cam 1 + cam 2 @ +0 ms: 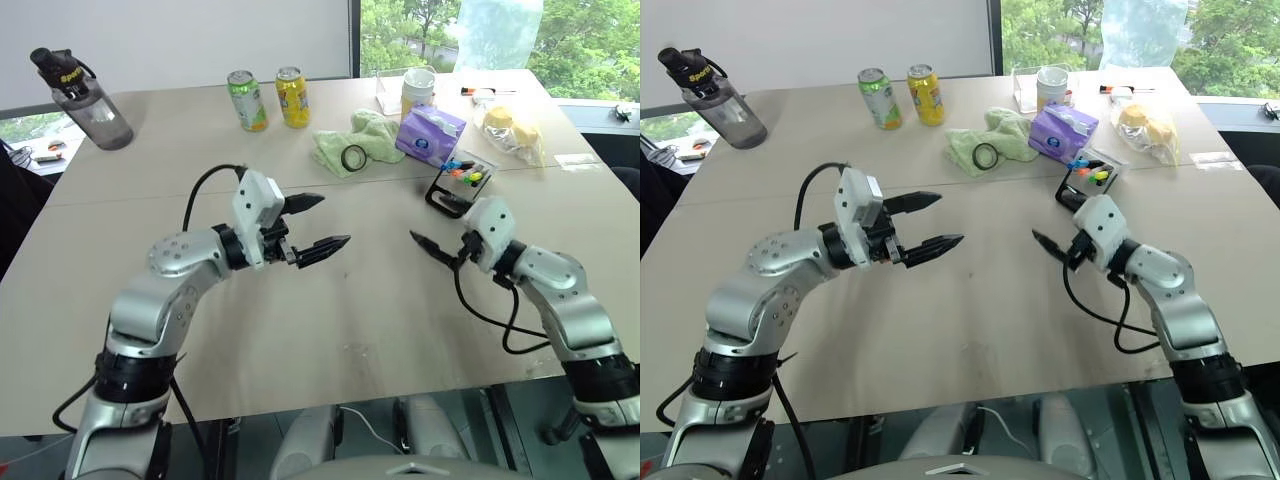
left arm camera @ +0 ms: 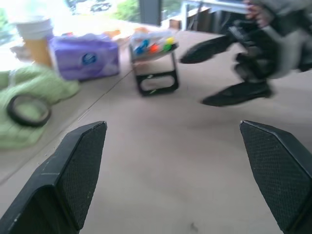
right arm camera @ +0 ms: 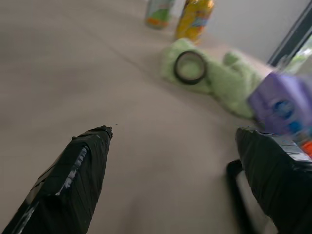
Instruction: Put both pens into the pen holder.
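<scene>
The black open-frame pen holder (image 1: 458,181) stands right of the table's middle, with blue, orange, green and yellow tips (image 2: 154,47) sticking out of its top. Among those tips the pens cannot be told apart. My right gripper (image 1: 430,220) hangs just in front of the holder, pointing left; its fingers (image 2: 234,92) stand open with nothing between them. Further left, above bare table, my left gripper (image 1: 335,219) is open and empty and points toward the right one.
Behind the holder lie a purple tissue pack (image 1: 430,133), a green cloth (image 1: 372,135) with a black tape roll (image 1: 353,157), a white cup (image 1: 418,88) and a plastic bag (image 1: 510,128). Two cans (image 1: 268,98) and a water bottle (image 1: 92,100) stand far left.
</scene>
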Controlling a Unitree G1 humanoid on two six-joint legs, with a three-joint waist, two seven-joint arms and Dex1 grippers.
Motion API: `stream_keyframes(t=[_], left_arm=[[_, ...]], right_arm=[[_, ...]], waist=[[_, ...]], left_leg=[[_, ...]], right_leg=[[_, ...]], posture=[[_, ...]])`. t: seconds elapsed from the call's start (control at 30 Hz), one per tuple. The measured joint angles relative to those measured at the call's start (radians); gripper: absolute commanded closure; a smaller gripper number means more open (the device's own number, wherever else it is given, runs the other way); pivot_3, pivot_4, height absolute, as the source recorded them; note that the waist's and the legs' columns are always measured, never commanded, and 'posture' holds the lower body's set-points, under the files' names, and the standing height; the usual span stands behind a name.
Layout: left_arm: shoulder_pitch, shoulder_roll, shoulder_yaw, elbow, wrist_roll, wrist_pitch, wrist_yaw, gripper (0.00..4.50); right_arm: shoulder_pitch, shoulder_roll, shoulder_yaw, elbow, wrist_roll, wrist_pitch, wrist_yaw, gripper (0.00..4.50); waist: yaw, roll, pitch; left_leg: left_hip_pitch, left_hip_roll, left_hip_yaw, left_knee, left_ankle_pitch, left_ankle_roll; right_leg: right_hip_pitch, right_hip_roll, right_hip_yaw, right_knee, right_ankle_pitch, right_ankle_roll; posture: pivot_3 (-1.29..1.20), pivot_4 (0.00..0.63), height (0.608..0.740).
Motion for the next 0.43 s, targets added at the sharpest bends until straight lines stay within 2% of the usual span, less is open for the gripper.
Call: stream_keyframes(t=[0.13,0.3,0.43], left_arm=[[0.190,-0.013,0.030,-0.048,0.028,0.020,0.097,0.00],[0.445,-0.006,0.124,-0.112,0.022,-0.002,0.101,0.00],[0.510,-0.006,0.136,-0.130,0.034,-0.015,0.109,0.00]], right_arm=[[0.098,-0.018,-0.041,-0.023,0.118,0.069,0.091,0.14],[0.164,-0.106,-0.112,0.045,0.192,0.057,0.251,0.14],[0.164,-0.114,-0.130,0.134,0.185,-0.004,0.312,0.14]], waist=[[0.002,0.000,0.000],[0.008,0.000,0.000],[0.028,0.000,0.000]], left_leg=[[0.000,0.000,0.000,0.000,0.000,0.000],[0.003,0.000,0.001,-0.001,0.000,0.000],[0.011,0.001,0.001,-0.002,-0.001,0.000]], right_leg=[[0.000,0.000,0.001,0.000,0.000,0.000],[0.003,-0.001,0.002,-0.001,0.000,0.000],[0.010,0.000,0.001,-0.001,0.000,0.000]], posture=[[0.00,0.150,0.740],[0.00,0.150,0.740],[0.00,0.150,0.740]])
